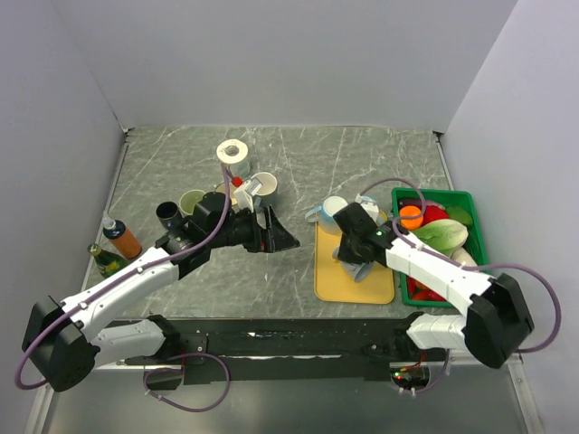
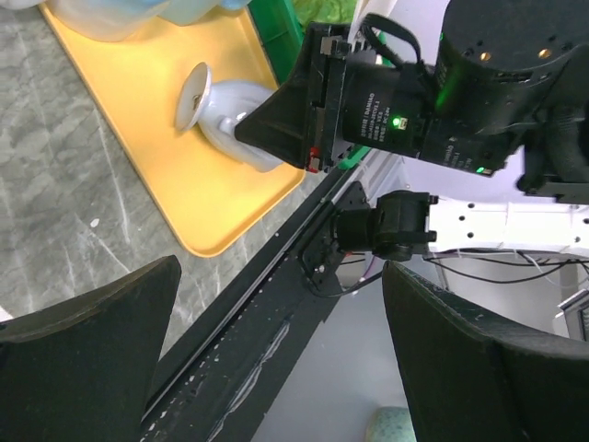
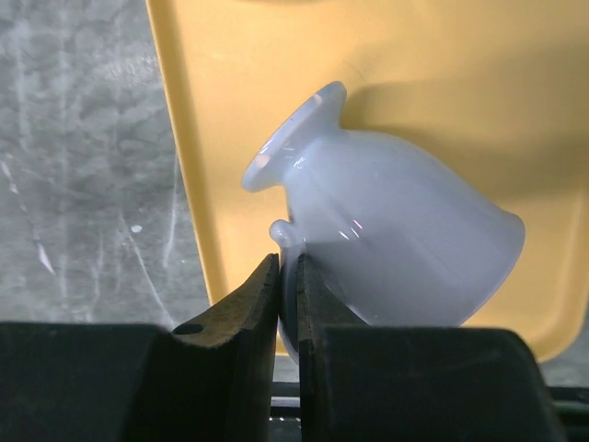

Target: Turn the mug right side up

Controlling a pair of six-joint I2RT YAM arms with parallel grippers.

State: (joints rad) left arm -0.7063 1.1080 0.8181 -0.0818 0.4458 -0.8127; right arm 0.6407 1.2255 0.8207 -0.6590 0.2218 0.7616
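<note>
Off to the left, the left gripper (image 1: 277, 231) hangs above the grey table (image 1: 181, 154) with its fingers spread wide and nothing between them. Further right, the pale mug (image 3: 396, 249) lies tipped over on the yellow board (image 1: 330, 282), and the right gripper (image 3: 287, 276) is pinched tight on its handle.

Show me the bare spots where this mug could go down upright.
Free: the table along its far strip, between the tape roll and green bin; the marble between the left gripper and yellow board; the board's near end. Crowded: the cups near the tape roll, and the bin's vegetables.
</note>
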